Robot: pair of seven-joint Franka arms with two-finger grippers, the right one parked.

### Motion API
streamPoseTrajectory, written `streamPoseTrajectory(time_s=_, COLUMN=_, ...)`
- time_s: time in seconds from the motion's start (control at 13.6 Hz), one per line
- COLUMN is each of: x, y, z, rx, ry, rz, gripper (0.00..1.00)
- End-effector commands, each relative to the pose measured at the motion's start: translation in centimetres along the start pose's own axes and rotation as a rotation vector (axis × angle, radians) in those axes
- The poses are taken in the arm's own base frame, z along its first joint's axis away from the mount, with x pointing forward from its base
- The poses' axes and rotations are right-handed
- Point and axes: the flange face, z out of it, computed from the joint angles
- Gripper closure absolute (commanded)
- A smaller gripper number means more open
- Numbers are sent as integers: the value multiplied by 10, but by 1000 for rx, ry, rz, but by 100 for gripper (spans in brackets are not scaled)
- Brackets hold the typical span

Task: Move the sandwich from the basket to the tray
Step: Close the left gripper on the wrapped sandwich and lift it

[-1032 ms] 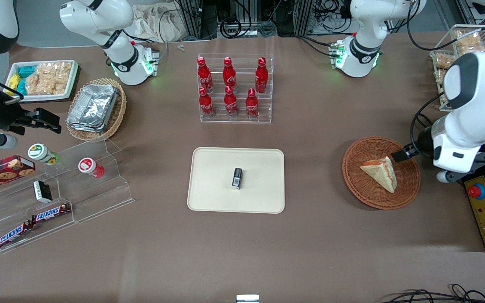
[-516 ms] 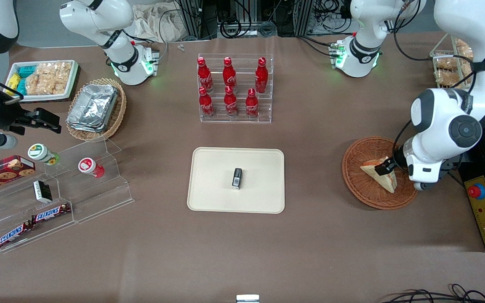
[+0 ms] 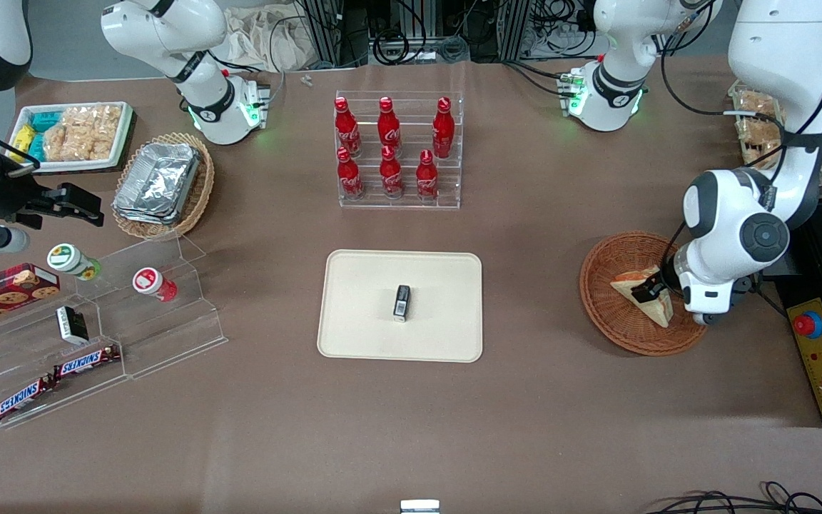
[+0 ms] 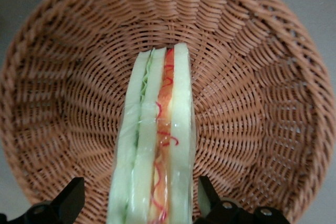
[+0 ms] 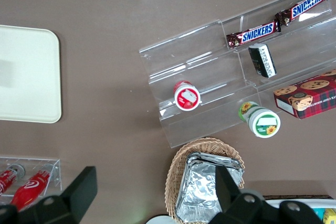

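The sandwich [image 3: 628, 288] is a pale bread wedge with red and green filling, standing on edge in the reddish-brown wicker basket [image 3: 607, 314] toward the working arm's end of the table. My left gripper [image 3: 650, 291] is low over the basket, open, with one finger on each side of the sandwich. In the left wrist view the sandwich [image 4: 155, 140] runs between the two black fingers [image 4: 71, 199], with small gaps on both sides, and the gripper [image 4: 140, 196] sits over the basket [image 4: 252, 103]. The cream tray [image 3: 361, 335] lies at the table's middle.
A small black item [image 3: 402, 301] lies on the tray. A clear rack of red bottles [image 3: 397, 153] stands farther from the camera than the tray. A control box with a red button [image 3: 818, 350] sits beside the basket. A tan basket of foil containers [image 3: 161, 184] and acrylic shelves [image 3: 97, 321] lie toward the parked arm's end.
My left arm has come down over the basket. The gripper went from high above the basket to straddling the sandwich. The sandwich has not moved.
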Motion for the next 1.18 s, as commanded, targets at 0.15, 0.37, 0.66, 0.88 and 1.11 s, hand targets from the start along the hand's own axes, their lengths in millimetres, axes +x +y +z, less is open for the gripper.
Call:
streamPoseTrajectory(time_s=0.15, x=4, y=2, z=11, rx=-7, ry=25, rz=4, gripper=83)
streamPoseTrajectory(time_s=0.37, x=6, y=4, z=-26, rx=-12, ry=45, rz=4, gripper=100)
streamPoseTrajectory(time_s=0.66, x=0, y=35, z=-132, rx=60, ry=-17, rz=46, gripper=100)
streamPoseTrajectory(time_s=0.88, x=-36, y=78, z=-192, rx=78, ry=-52, rz=135, gripper=100)
streamPoseTrajectory(time_s=1.11, x=-92, y=125, z=-221, rx=34, ry=-45, rz=262, gripper=100)
